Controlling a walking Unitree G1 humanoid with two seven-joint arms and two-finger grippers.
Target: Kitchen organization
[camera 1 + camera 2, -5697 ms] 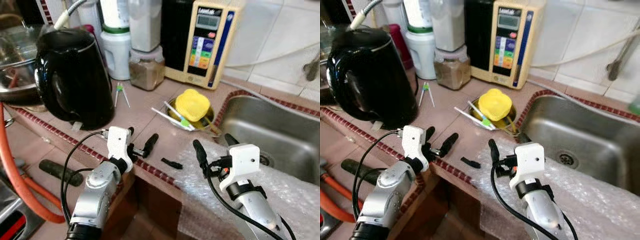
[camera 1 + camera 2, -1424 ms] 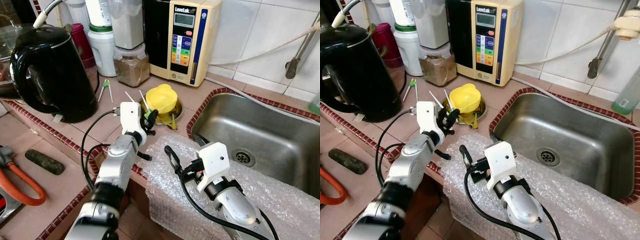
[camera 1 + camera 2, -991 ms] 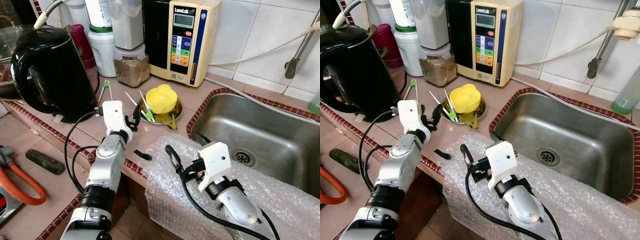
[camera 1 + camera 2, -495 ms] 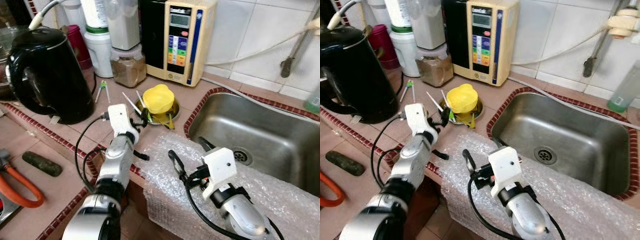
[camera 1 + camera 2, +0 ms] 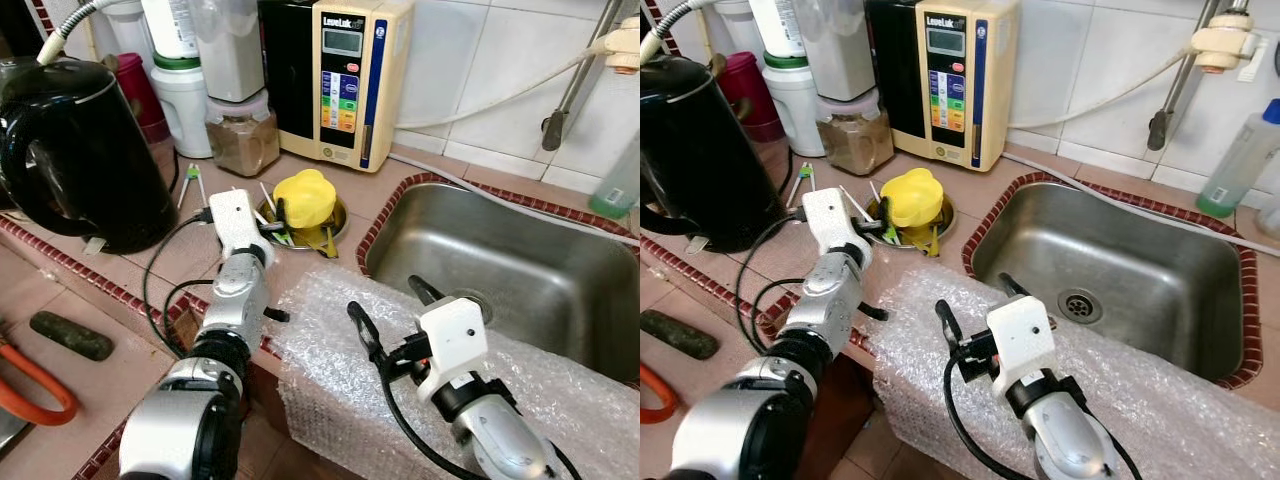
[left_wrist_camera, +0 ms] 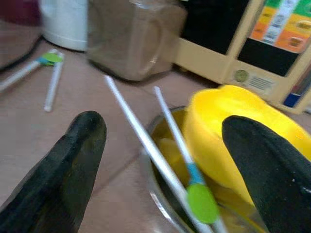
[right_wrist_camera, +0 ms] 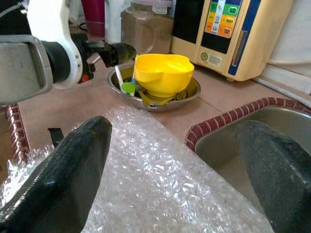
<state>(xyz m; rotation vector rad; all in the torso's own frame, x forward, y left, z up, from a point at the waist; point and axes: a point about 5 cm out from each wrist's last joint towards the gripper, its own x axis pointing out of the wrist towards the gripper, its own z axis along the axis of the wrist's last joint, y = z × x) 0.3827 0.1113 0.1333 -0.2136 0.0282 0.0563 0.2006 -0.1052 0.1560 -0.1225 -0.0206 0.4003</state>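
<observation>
My left gripper [image 5: 277, 221] had moved in from a moment before, up to the small round metal bowl [image 5: 335, 213] holding the yellow plastic squeezer [image 5: 304, 197]. That looked like getting ready to grab. Its jaws were wide open with nothing in them. The bowl sat at ten o'clock from the steel sink [image 5: 500, 262].

My left wrist view showed the thin white sticks [image 6: 146, 145] between my fingers.

My right gripper [image 5: 975, 322] hung open over the clear bubble wrap [image 5: 1140, 400].
</observation>
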